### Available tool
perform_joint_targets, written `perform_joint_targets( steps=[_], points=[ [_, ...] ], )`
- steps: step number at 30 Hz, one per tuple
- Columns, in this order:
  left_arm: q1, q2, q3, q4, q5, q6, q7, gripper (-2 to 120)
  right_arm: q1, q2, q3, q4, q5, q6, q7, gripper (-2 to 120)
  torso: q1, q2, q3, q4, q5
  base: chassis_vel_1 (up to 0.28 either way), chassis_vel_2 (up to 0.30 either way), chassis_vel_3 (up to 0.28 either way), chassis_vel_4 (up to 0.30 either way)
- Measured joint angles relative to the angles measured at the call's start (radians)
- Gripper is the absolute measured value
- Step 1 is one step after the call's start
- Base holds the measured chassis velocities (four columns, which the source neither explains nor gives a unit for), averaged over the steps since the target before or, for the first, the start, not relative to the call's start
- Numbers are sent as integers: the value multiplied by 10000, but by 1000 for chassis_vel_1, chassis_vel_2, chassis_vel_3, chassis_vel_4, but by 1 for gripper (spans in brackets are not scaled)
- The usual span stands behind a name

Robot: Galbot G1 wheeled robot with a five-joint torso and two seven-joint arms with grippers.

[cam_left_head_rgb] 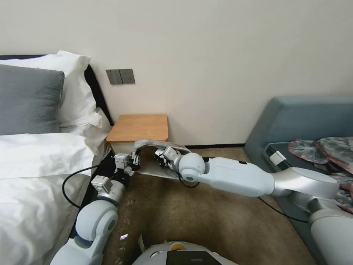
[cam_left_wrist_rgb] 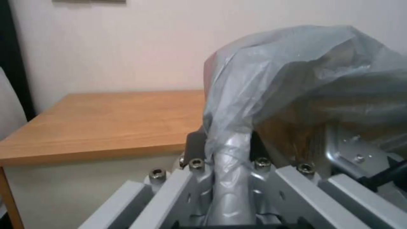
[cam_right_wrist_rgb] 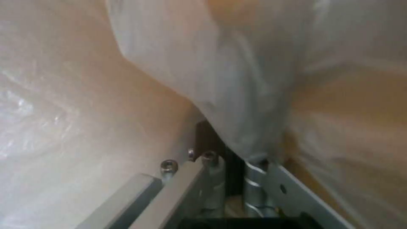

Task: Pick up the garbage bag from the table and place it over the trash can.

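Currently: garbage bag (cam_left_head_rgb: 158,144) held stretched between both grippers, in front of the worktop (cam_left_head_rgb: 139,127).
Left gripper (cam_left_head_rgb: 135,159) and right gripper (cam_left_head_rgb: 160,154) each pinch the rim; the bag's long axis runs left-right between them, its top above worktop height.

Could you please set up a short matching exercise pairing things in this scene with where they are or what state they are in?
Things:
1. garbage bag
2. table
3. left gripper
4. pillow

States:
A. grey, lying on the bed
B. held between both grippers, off the tabletop
C. bare orange-brown top against the wall
D. shut on bunched plastic

Pairs: 1-B, 2-C, 3-D, 4-A
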State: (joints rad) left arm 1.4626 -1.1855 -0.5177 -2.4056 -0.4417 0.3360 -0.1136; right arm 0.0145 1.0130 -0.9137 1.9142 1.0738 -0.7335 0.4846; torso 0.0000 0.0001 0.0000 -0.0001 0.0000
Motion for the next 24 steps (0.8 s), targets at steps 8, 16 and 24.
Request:
perform_joint_targets(
  steps=[8,16,24],
  points=[
    [45,-17,12,-72,7,-3,26,3,19,175,-126,-370,56,-2,128,0,0,0,0,1,0,0,0,0,0],
    [83,-52,10,-116,12,-3,63,3,30,193,-164,-577,60,-6,129,0,0,0,0,1,1,0,0,0,0],
    [59,-99,16,17,4,0,83,3,94,184,-94,-244,357,-8,258,0,0,0,0,1,0,0,0,0,0]
  ],
)
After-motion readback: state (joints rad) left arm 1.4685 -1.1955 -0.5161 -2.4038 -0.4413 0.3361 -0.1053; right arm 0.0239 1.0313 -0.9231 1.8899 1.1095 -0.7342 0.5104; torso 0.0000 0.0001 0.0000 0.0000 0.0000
